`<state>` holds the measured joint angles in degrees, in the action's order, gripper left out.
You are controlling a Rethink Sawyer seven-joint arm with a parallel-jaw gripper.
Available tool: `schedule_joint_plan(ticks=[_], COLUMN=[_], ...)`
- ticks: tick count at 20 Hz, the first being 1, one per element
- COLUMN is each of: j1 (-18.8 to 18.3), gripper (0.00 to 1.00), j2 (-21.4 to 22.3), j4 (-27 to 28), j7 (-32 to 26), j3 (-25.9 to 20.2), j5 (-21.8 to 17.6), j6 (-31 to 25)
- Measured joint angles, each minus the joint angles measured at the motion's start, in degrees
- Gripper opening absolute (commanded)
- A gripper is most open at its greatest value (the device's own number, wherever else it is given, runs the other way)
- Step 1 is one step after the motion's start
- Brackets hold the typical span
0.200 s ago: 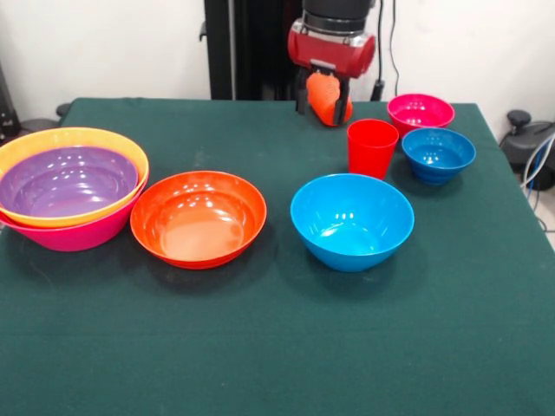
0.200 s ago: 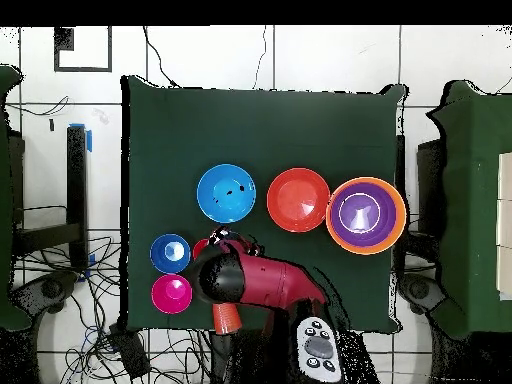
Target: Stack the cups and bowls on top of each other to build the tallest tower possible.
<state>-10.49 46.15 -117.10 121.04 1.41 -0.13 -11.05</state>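
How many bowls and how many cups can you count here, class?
Bowls: 7 (pink bowl, yellow-orange bowl, purple bowl, red-orange bowl, medium blue bowl, small blue bowl, magenta bowl)
Cups: 2 (red cup, orange cup behind the gripper)
Total: 9

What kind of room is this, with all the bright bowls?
Most likely a robotics lab or test room. A robot arm works over a green-covered table, loose cables trail across the tiled floor, and the plastic bowls look like practice props.

front view low across table (image 1: 260, 364), overhead straight down, both share it
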Motion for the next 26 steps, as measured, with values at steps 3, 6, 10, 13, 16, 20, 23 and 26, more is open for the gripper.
schedule_joint_plan(ticks=[3,6,10,13,16,20,23,26], j1=[-0.7,-1.77,-3.16,-3.11,-2.91,-2.59,-2.56,-2.51], gripper=[1.0,1.0,1.0,1.0,1.0,1.0,1.0,1.0], j2=[0.77,0.83,0.5,0.04,-0.23,-1.2,-2.38,-3.29], j4=[-0.2,-0.4,-0.53,-0.55,-0.54,-0.54,-0.52,-0.5], j7=[0.0,0.0,0.0,0.0,0.0,0.0,0.0,0.0], j3=[-1.26,-2.8,-4.9,-5.46,-5.54,-5.57,-5.6,-5.61], j5=[0.45,0.88,1.11,1.1,1.1,1.1,1.1,1.11], j6=[-0.41,-0.41,-0.41,-0.41,-0.35,0.41,1.61,2.8])
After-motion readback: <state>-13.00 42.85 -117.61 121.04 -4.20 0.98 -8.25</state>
